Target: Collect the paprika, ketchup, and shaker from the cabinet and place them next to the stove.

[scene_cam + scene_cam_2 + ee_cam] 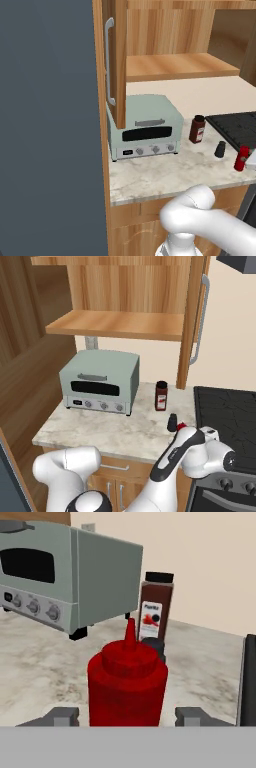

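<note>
The ketchup [127, 682], a slim red squeeze bottle, stands upright on the marbled counter between my gripper's [127, 716] two fingertips [62, 716], with a gap on each side, so the gripper is open. From the left base view the ketchup [242, 158] sits beside the stove's [237, 127] left edge. The dark shaker [220, 149] stands just left of it, and the labelled paprika [197, 129] jar stands further back. In the hand view the shaker [156, 646] peeks out behind the bottle, in front of the paprika [155, 609]. The cabinet [116, 60] door hangs open above.
A pale green toaster oven [145, 127] occupies the counter's left part under the cabinet shelf [115, 323]. The black cooktop [225, 416] lies to the right. My white arm [192, 453] reaches over the counter's front edge near the stove.
</note>
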